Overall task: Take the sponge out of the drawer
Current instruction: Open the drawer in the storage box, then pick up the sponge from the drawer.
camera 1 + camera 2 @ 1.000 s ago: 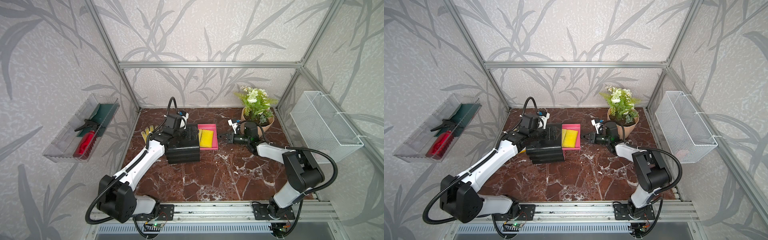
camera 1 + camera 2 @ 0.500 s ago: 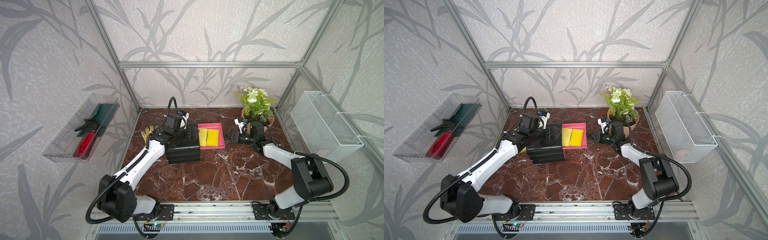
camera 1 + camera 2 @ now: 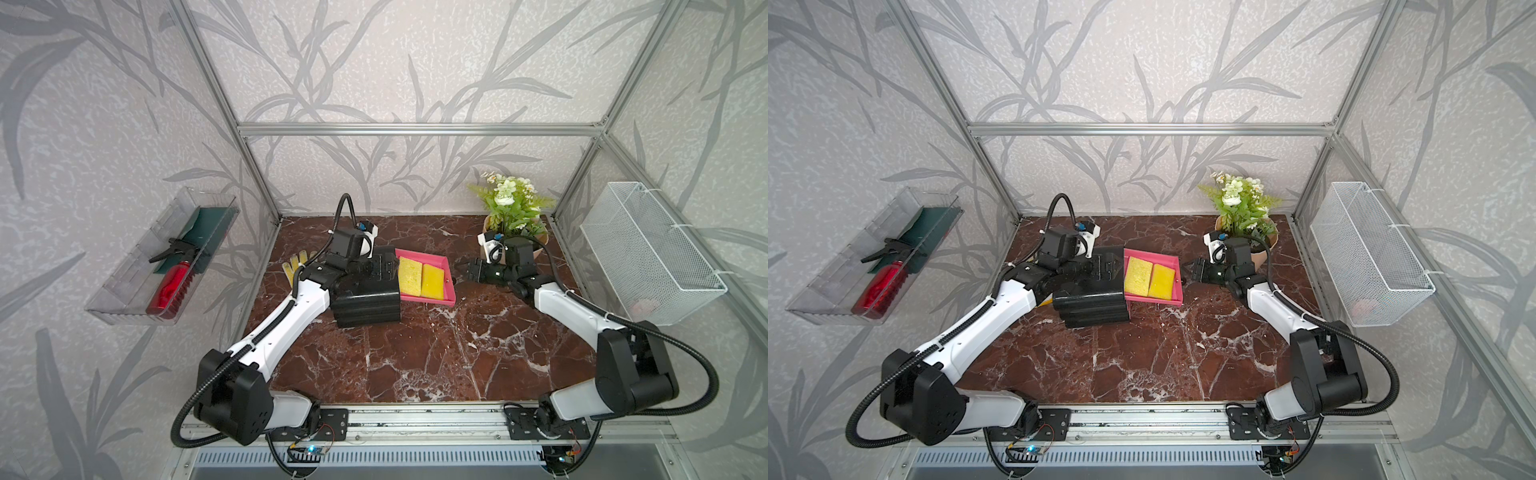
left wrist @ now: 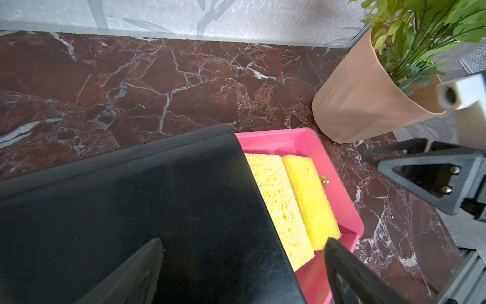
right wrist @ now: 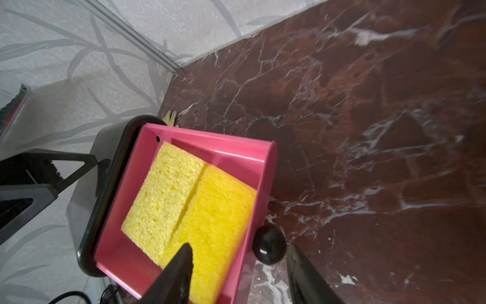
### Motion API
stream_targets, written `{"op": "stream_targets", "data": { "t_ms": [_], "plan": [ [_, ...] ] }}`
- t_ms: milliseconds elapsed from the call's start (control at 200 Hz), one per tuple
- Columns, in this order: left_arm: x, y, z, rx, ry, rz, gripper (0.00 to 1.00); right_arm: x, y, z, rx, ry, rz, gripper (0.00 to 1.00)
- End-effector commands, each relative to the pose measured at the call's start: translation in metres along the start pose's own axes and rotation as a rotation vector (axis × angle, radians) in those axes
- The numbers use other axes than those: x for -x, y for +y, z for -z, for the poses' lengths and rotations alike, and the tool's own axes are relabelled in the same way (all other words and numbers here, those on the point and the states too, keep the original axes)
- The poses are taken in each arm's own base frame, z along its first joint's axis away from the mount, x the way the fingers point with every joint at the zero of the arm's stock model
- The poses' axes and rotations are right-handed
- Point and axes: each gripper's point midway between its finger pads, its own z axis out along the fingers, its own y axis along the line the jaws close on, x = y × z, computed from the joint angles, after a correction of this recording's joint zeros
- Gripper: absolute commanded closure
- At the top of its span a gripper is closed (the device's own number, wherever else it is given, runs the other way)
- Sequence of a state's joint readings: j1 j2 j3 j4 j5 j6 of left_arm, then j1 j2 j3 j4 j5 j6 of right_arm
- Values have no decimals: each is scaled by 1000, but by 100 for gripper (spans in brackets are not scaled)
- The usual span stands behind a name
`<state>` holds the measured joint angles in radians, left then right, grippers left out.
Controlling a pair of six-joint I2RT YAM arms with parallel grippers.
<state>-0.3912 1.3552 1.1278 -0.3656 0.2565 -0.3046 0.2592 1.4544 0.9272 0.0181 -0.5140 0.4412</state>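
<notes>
— Yellow foam, in both top views: a paler sponge (image 3: 408, 276) and a brighter sponge (image 3: 433, 280), two in all, lying flat side by side in the one pink drawer (image 3: 428, 254), which stands pulled out of the black cabinet (image 3: 365, 301).
— Grippers?
— Left gripper (image 3: 382, 268) over the cabinet top; right gripper (image 3: 460, 272) just beside the drawer front.
— Left wrist view?
— Left jaws wide apart, holding nothing. The paler sponge lies nearest the cabinet.
— Right wrist view?
— Right jaws parted either side of the single black knob (image 5: 268, 244), not clamped on it. Both sponges look light, soft and squashy. I'd pinch the brighter one from above across its narrow width, closing well in since it will compress.
</notes>
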Motion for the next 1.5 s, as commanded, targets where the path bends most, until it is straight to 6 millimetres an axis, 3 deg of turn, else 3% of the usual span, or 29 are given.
{"op": "stream_targets", "data": {
  "t_ms": [0,185,365,575,840,910,1175,1315,1495],
  "plan": [
    [-16,3,-1,11,58,-10,5,11,7,20,-158,-22,117,42],
    [-16,3,-3,7,60,-14,4,-1,41,3,-278,45,281,42],
    [-18,4,0,13,53,-18,5,-24,49,-28,-348,133,326,44],
    [-18,5,3,19,48,-30,5,-42,48,-52,-419,208,393,45],
    [-19,7,4,28,47,-37,5,-49,44,-60,-443,230,371,48],
    [-19,7,3,29,47,-39,5,-59,36,-69,-462,260,362,48],
    [-20,9,2,34,48,-40,5,-69,37,-85,-471,288,338,46],
    [-19,9,3,36,44,-41,4,-74,28,-85,-524,333,333,63],
    [-16,6,3,22,40,-36,4,-73,40,-86,-452,318,328,87]
  ]
}}
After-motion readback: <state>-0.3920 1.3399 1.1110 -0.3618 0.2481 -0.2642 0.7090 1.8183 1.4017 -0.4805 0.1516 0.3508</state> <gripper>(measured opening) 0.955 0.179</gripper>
